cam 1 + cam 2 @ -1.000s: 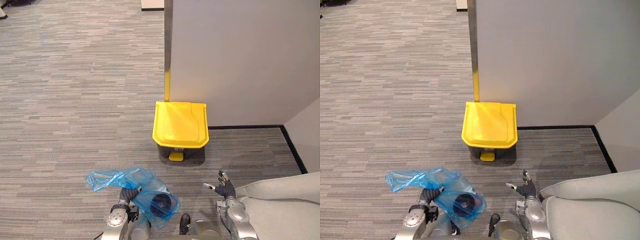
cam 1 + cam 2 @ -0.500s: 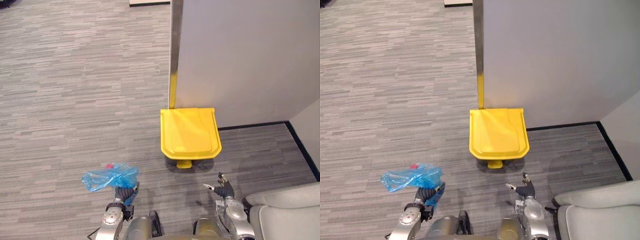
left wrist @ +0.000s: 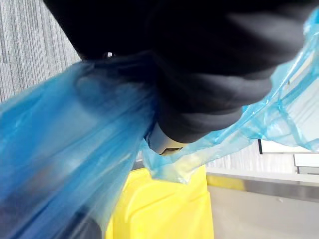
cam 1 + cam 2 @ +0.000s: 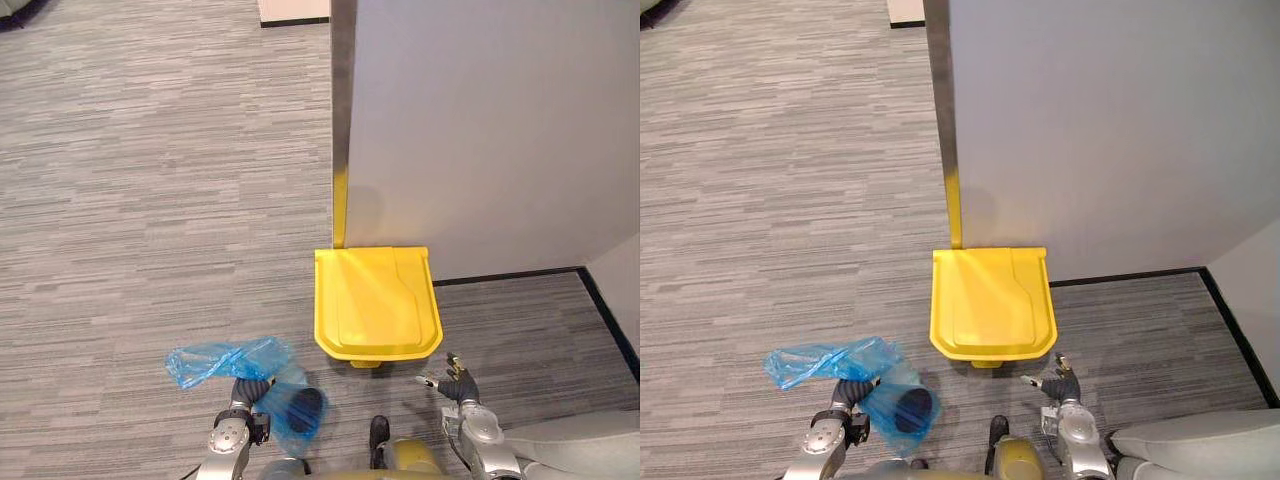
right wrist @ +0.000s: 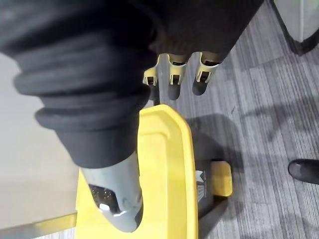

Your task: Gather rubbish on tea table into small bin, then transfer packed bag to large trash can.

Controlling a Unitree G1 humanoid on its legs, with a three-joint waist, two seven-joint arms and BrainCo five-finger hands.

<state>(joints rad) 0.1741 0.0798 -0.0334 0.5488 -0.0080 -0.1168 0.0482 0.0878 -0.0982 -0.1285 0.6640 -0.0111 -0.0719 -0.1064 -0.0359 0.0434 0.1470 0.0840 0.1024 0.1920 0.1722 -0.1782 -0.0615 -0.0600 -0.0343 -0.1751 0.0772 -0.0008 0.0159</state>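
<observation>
Near yellow bin (image 4: 378, 315), crinkled blue bag (image 4: 225, 358)

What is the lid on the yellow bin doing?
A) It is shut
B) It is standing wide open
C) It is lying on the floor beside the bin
A: the yellow bin lid lies flat and shut on top, and the blue bag is outside it, at the left robot hand.
</observation>
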